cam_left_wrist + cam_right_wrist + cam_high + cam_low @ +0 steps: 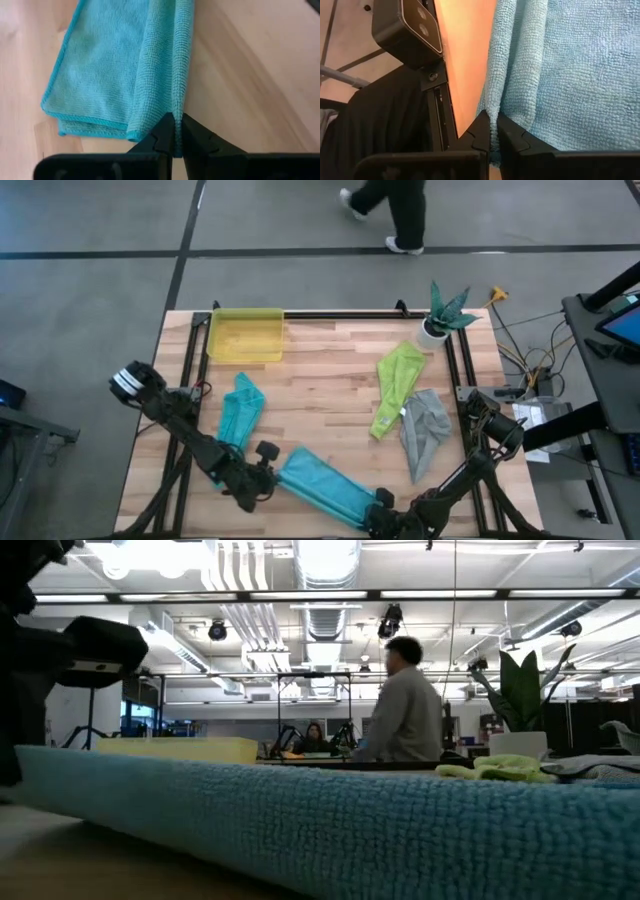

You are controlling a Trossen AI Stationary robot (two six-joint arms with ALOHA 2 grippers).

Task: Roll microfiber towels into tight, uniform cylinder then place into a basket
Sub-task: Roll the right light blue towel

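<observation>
A light blue towel (pixel 325 488), folded into a long strip, lies slantwise near the table's front edge and fills the low view's foreground (pixel 350 830). My left gripper (pixel 272 471) is shut on its left end and my right gripper (pixel 380 502) on its right end. A teal towel (pixel 240 412) lies crumpled at the left. A lime green towel (pixel 395 385) and a grey towel (pixel 425 430) lie at the right. The yellow basket (pixel 245 336) stands at the far left of the table with nothing in it. My left gripper pinches a raised fold of cloth (pixel 176 114) at the towel's left end between its two fingers, slanting down. The fold runs away from the fingers along the strip; the rest of the towel lies on the table. My right gripper pinches the cloth's long edge (pixel 493 117) at the towel's right end between its two fingers, slanting down, close to the table's front edge. The cloth beside it lies on the wood.
A white plant pot (pixel 436 328) stands at the far right corner. Black rails (pixel 455 365) run along the table's sides. A person (pixel 395 210) walks on the floor beyond the far edge. Bare wood lies in the table's middle (pixel 320 400).
</observation>
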